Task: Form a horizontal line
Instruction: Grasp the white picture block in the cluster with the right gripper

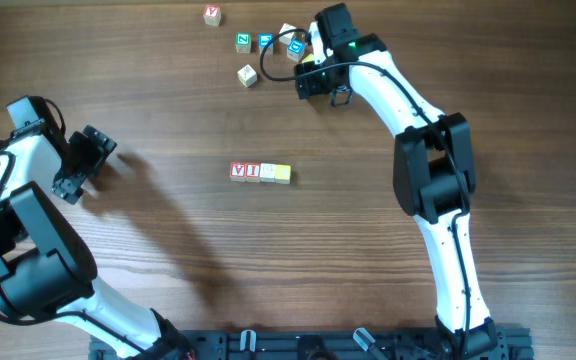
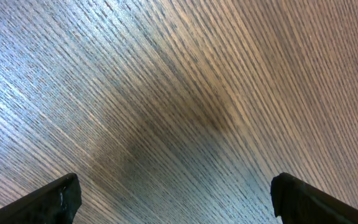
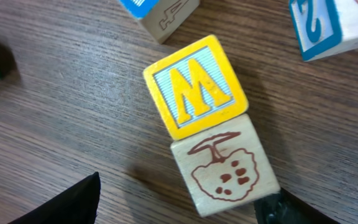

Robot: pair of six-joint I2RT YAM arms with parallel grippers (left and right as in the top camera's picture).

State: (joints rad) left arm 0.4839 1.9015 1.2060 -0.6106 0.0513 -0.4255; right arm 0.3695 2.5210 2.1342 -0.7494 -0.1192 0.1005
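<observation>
The horizontal line (image 1: 260, 172) is a short row of touching cubes at the table's middle, with two red-lettered cubes at its left end and pale ones at its right. My right gripper (image 1: 313, 78) is at the far cluster. In the right wrist view a yellow M cube (image 3: 196, 86) touches a pale cube with a brown tree drawing (image 3: 224, 174). The right gripper (image 3: 182, 198) stands open around the pale cube. One finger (image 3: 278, 210) is at the cube's corner and the other (image 3: 73, 202) is well apart from it. My left gripper (image 1: 83, 165) (image 2: 176, 202) is open over bare wood.
Loose cubes lie at the back: a red-lettered one (image 1: 212, 14), a green one (image 1: 243, 42), two blue ones (image 1: 265, 41) (image 1: 295, 46) and a pale one (image 1: 247, 75). Blue-lettered cubes (image 3: 328, 25) (image 3: 160, 12) sit close beyond the yellow cube.
</observation>
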